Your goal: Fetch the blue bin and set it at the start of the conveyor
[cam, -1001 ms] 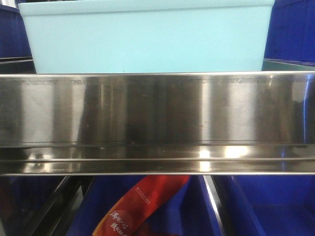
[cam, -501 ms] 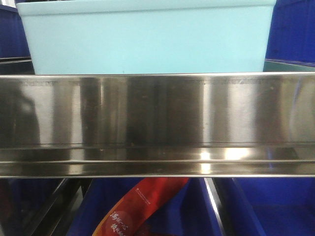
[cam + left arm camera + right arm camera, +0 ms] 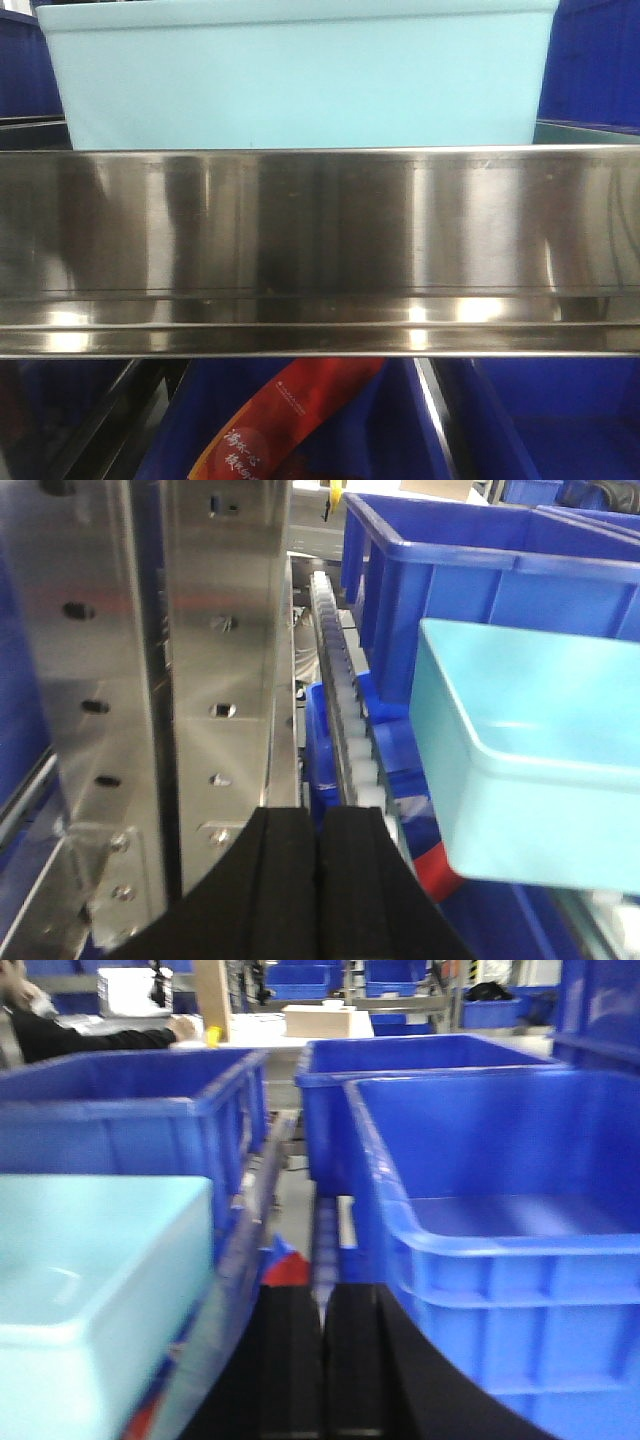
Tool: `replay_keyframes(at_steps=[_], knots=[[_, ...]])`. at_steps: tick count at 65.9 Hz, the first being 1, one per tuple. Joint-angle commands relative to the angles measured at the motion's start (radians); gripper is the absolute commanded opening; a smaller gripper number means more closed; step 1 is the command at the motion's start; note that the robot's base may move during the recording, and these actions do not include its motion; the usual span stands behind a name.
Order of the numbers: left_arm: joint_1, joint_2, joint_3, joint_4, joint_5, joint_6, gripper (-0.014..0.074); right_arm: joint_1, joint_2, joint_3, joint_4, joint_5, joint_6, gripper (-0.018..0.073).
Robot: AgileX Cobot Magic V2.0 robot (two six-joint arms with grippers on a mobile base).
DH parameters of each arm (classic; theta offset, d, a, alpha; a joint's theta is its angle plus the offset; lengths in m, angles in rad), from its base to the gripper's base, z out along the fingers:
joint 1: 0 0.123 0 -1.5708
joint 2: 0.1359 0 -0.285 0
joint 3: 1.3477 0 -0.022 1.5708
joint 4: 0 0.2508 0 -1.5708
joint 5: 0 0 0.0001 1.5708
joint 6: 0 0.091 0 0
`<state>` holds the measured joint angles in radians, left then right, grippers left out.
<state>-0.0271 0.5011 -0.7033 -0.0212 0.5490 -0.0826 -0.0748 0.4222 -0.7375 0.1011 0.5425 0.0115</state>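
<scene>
The pale turquoise blue bin (image 3: pixel 300 75) stands on a shiny steel shelf (image 3: pixel 320 230), filling the top of the front view. It shows at the right of the left wrist view (image 3: pixel 530 750) and at the lower left of the right wrist view (image 3: pixel 95 1280). My left gripper (image 3: pixel 320 825) is shut and empty, left of the bin and apart from it. My right gripper (image 3: pixel 323 1305) is shut and empty, right of the bin, between it and a dark blue bin (image 3: pixel 500 1230). The conveyor start is out of view.
Dark royal-blue bins stand behind and beside the pale one (image 3: pixel 480 590) (image 3: pixel 120 1120). A perforated steel upright (image 3: pixel 160 680) stands left of my left gripper. A white roller track (image 3: pixel 345 700) runs beside it. A red packet (image 3: pixel 290 415) lies in a blue bin below the shelf.
The front view has shifted very slightly; reflections on the steel shelf front have moved. The bin stays on the shelf.
</scene>
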Motion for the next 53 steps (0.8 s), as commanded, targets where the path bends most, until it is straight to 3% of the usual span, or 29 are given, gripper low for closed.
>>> replay_keyframes(at_steps=[1,6,13,22,27,36,40,47,53], knots=[[0.004,0.020,-0.009,-0.019,-0.079,-0.001,-0.0100,0.004,0.015,-0.009,0.033,-0.052,-0.002,-0.0165],[0.004,0.053,-0.020,-0.055,-0.121,-0.001,-0.0100,0.007,0.047,-0.025,0.037,-0.033,-0.002,-0.0165],[0.002,0.146,-0.109,-0.158,-0.037,0.012,-0.0101,0.008,0.138,-0.096,0.076,0.061,-0.018,-0.0165],[-0.062,0.310,-0.244,-0.298,0.012,0.192,-0.0111,0.032,0.301,-0.214,0.148,0.100,-0.105,-0.0165],[-0.124,0.408,-0.311,-0.313,0.014,0.208,-0.0111,0.068,0.389,-0.260,0.148,0.118,-0.105,-0.0165],[-0.254,0.603,-0.421,-0.249,0.010,0.206,-0.0111,0.162,0.561,-0.326,0.148,0.122,-0.105,-0.0165],[-0.290,0.675,-0.476,-0.214,0.010,0.167,-0.0111,0.193,0.617,-0.354,0.148,0.120,-0.092,-0.0165],[-0.330,0.804,-0.571,-0.096,0.010,0.005,-0.0111,0.238,0.723,-0.419,0.144,0.122,-0.030,-0.0151],[-0.346,0.892,-0.646,0.042,0.027,-0.171,-0.0111,0.268,0.805,-0.482,0.067,0.125,0.066,-0.0141]])
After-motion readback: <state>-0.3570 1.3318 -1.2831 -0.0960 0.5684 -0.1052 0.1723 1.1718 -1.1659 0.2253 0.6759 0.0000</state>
